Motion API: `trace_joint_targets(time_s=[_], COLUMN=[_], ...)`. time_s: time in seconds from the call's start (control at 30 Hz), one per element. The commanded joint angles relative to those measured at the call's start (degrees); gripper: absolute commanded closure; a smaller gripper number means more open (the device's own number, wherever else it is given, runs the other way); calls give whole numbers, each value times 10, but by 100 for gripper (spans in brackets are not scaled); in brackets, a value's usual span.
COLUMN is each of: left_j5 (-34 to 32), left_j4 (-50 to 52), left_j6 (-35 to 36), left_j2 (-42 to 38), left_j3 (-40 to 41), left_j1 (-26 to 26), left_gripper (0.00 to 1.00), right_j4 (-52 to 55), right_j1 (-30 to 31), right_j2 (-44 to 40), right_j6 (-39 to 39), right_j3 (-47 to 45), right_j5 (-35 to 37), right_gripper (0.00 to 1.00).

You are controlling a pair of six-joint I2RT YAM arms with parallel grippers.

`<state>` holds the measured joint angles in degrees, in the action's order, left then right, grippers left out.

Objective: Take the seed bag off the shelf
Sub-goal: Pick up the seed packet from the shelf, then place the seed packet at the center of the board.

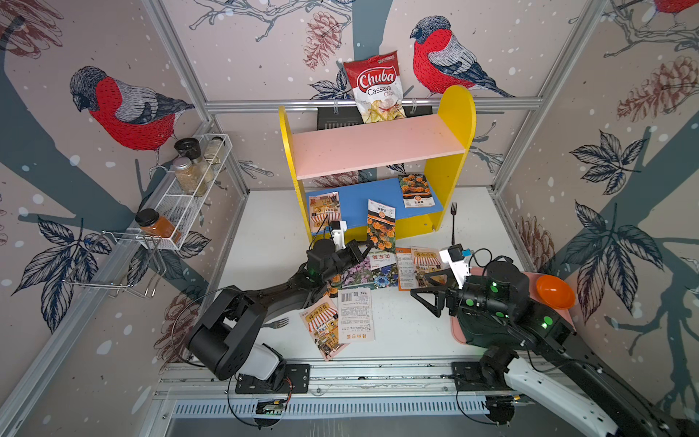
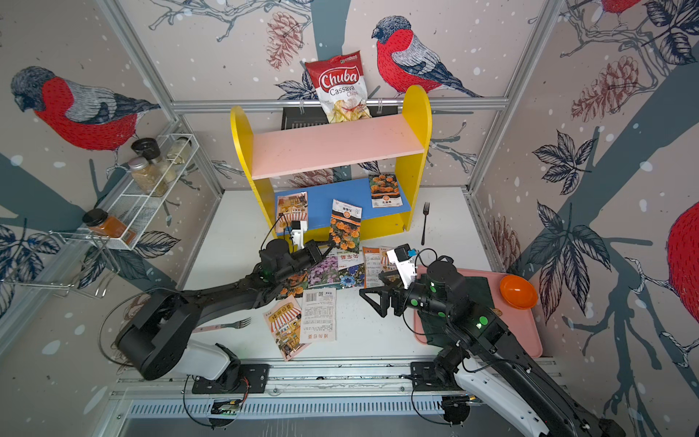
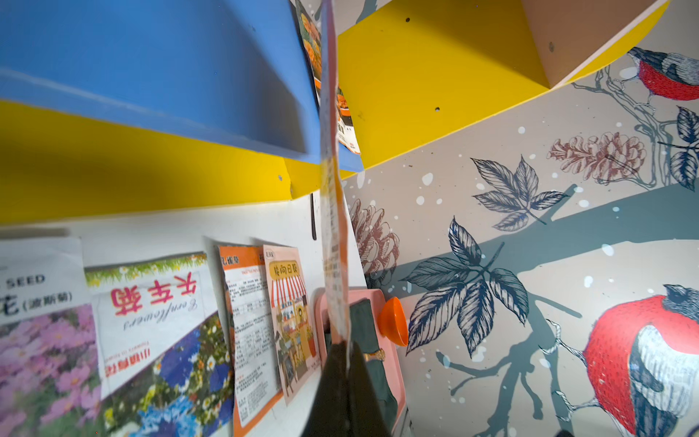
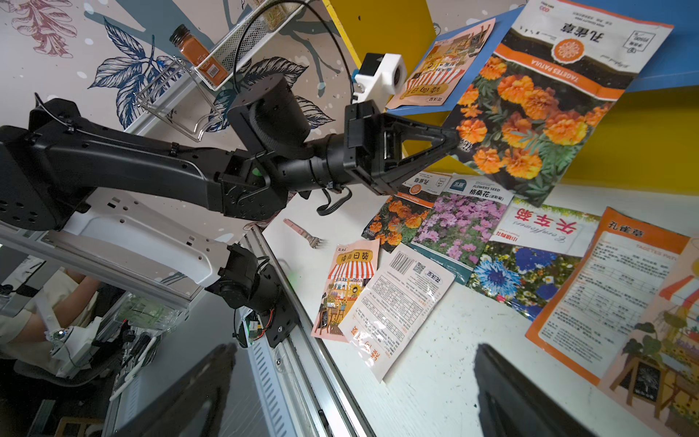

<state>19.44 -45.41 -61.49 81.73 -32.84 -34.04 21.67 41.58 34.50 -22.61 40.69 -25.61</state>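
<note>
The shelf [image 1: 378,147] [image 2: 333,147] has yellow side panels, a pink upper board and a blue lower board. My left gripper [image 1: 368,248] [image 2: 330,246] [image 3: 346,352] [image 4: 455,143] is shut on the lower corner of a marigold seed bag [image 1: 381,223] [image 2: 345,227] [image 4: 537,106]. It holds the bag upright just in front of the blue board; the left wrist view shows it edge-on [image 3: 333,227]. Two more seed bags lie on the blue board, one at the left [image 1: 324,210] and one at the right [image 1: 416,189]. My right gripper [image 1: 423,302] [image 2: 372,302] [image 4: 355,378] hangs open over the table, holding nothing.
Several seed bags [image 1: 378,268] [image 1: 340,321] lie on the white table before the shelf. A chips bag [image 1: 376,89] is at the back wall, behind the shelf. A black fork [image 1: 453,221], a pink-handled fork [image 1: 278,323], a pink tray [image 1: 459,333] with an orange bowl [image 1: 554,291], and a wire spice rack [image 1: 189,189] surround them.
</note>
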Motion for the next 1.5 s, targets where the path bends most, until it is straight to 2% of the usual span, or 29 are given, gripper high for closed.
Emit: trace_joint_targets(time_s=[0.0,0.13,0.4,0.6,0.8,1.1,1.47], left_j5=[-6,-28,-134,-198,-274,-304,-342], left_j4=[-6,-13,7,-26,-4,-24,-119], left_j6=[-22,-52,-103,-154,-189,-223,-260], left_j2=[-40,-95,-201,-217,-242,-214,-74], left_j3=[31,78,166,228,257,281,266], left_j1=[-11,-35,-130,-206,-269,-320,-392], left_gripper=[100,100,100,100,100,100,100], right_j4=[1,1,2,-2,-5,-6,17], right_j1=[1,0,1,1,1,1,1], right_j2=[-1,-1,0,-1,2,5,4], right_j6=[0,0,1,-1,-1,-2,5], right_j3=[4,8,12,10,8,11,28], right_j5=[8,12,14,16,16,11,13], right_gripper=[0,0,0,0,0,0,0])
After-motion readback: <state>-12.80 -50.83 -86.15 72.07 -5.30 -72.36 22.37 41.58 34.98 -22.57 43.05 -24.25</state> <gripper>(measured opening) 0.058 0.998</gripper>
